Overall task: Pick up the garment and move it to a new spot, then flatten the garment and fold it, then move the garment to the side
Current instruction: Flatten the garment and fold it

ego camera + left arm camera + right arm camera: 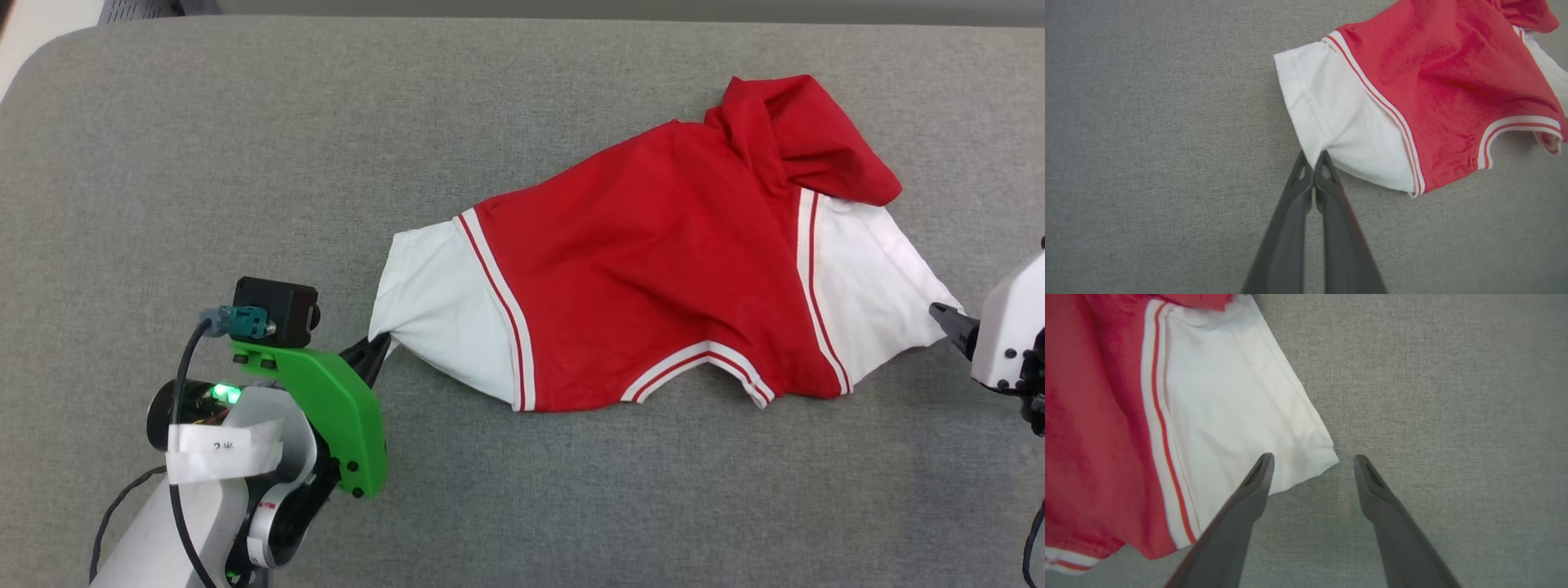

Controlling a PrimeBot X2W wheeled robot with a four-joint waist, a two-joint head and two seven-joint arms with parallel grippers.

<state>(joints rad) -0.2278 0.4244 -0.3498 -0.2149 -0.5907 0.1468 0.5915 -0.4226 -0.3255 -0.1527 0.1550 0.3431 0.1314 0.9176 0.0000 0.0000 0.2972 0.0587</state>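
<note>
The garment (pixel 653 261), a red shirt with white sleeves and striped trim, lies spread on the grey surface, its hem bunched over at the far right. My left gripper (pixel 380 347) is shut on the near corner of the left white sleeve (pixel 1331 118), as the left wrist view shows at the gripper (pixel 1313 157). My right gripper (pixel 1312 459) is open, its fingers straddling the corner of the right white sleeve (pixel 1241 408). In the head view one dark fingertip (pixel 951 320) of the right gripper sits at that sleeve's edge.
The grey fabric-covered table (pixel 245 147) stretches wide to the left and toward the front. Its far edge runs along the top of the head view, with a rounded corner at the far left.
</note>
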